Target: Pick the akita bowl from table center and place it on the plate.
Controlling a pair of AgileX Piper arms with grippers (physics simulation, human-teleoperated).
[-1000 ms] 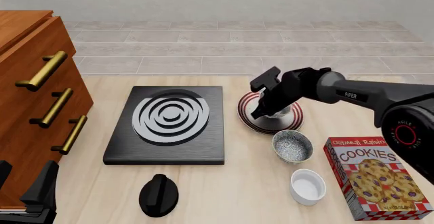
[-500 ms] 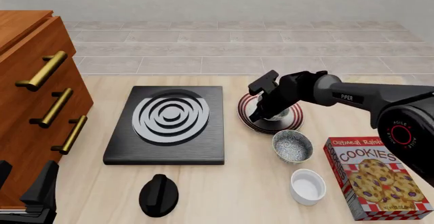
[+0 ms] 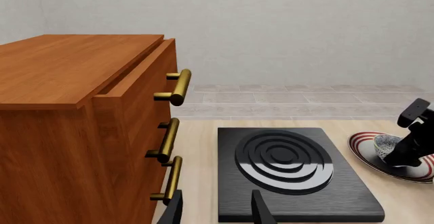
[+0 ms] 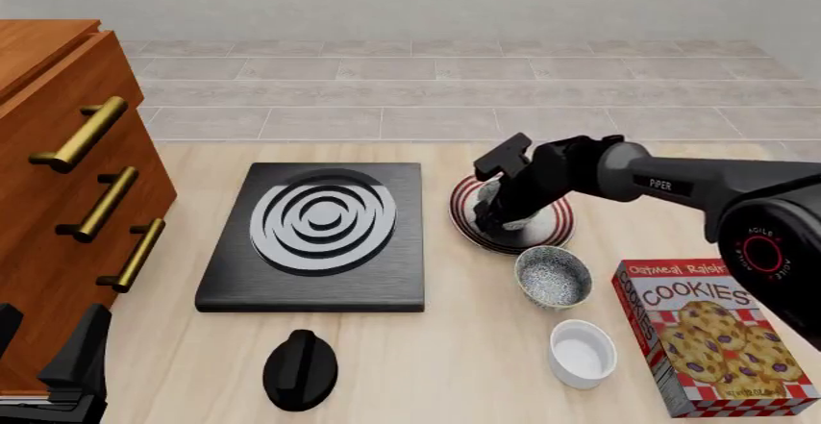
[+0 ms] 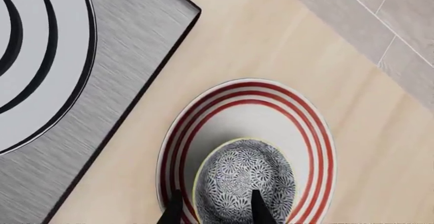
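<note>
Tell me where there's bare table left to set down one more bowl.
Bare wood lies in front of the black stove, between the black knob and the small white bowl, and behind the stove. The right side is crowded: striped plate with akita bowl under the right gripper, second speckled bowl, cookie box.

right claw (image 4: 494,214) down, fingers apart; left claw (image 3: 215,211) low, idle

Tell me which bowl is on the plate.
The akita bowl between the right gripper fingers, on the striped plate; its twin and the white bowl sit on the table.
</note>
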